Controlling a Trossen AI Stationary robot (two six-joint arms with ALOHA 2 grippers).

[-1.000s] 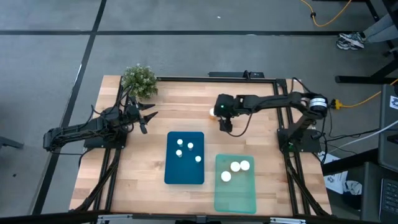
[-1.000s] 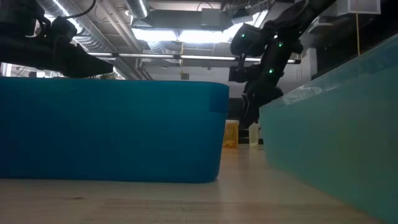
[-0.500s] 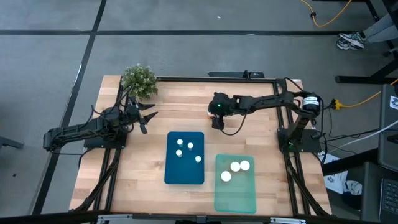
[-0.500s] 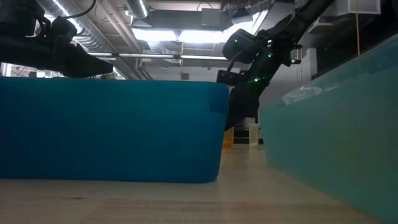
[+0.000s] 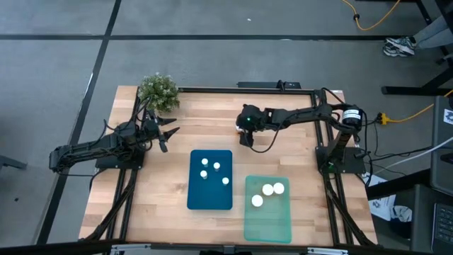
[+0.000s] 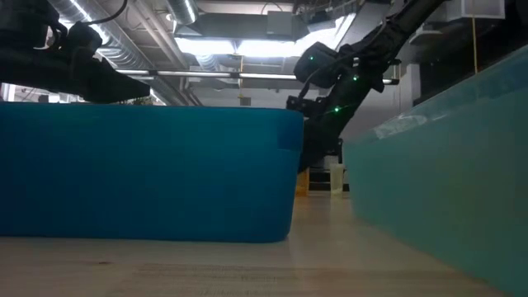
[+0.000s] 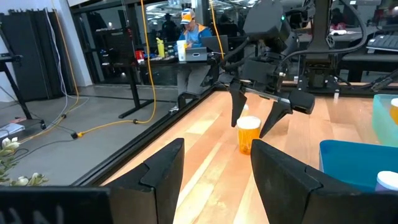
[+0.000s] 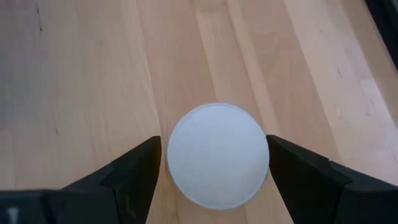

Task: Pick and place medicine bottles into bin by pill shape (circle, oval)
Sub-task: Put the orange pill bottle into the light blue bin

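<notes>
I am holding my right gripper (image 8: 214, 163) open around an orange medicine bottle (image 7: 248, 133) with a white cap, standing beyond the blue bin (image 5: 210, 180), fingers either side without pinching it, while my left gripper (image 5: 167, 130) is waiting half-open near the plant (image 5: 158, 91)

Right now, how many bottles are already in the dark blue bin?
4, all in the dark blue bin's upper half: bottle caps at and. The high view looks straight in, so none should be hidden.
</notes>
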